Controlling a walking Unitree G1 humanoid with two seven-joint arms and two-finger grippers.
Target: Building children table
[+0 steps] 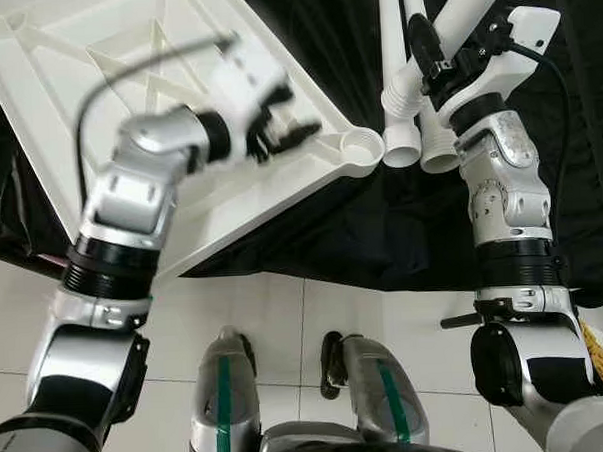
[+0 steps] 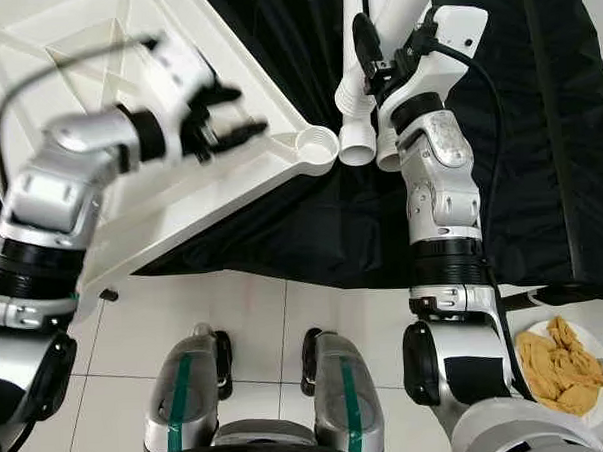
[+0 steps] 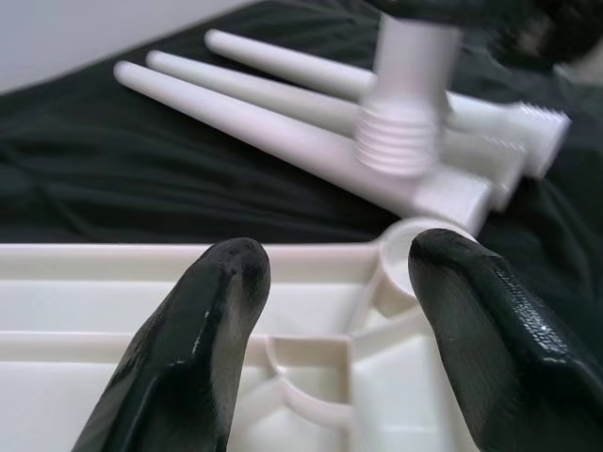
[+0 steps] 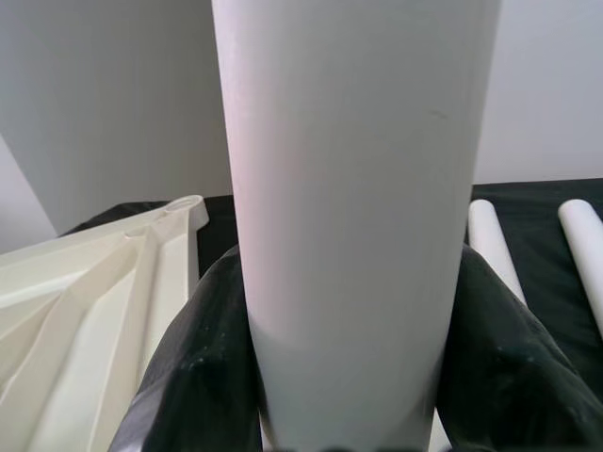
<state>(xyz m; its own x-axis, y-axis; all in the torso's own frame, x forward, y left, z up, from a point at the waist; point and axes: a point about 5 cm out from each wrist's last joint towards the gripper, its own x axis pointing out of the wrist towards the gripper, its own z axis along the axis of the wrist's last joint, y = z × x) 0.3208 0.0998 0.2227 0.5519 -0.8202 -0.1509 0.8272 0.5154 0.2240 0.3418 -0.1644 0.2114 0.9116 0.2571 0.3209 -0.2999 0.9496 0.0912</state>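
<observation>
Right gripper [image 4: 350, 377] jaws clench a table leg [image 4: 353, 188], tip cut off; blurred left gripper [image 3: 330, 320] jaws released over tabletop [image 1: 94, 65].

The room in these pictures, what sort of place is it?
Probably a room in a home, used for putting furniture together: white floor tiles, a black cloth spread as a work surface, and on it an upturned white plastic tabletop with loose table legs.

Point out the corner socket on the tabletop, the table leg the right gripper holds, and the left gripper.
corner socket [image 1: 359, 144], left eye view, its round rim
table leg [image 4: 353, 188], right wrist view, mid shaft
left gripper [image 3: 334, 320], left wrist view, midway between fingertips
</observation>
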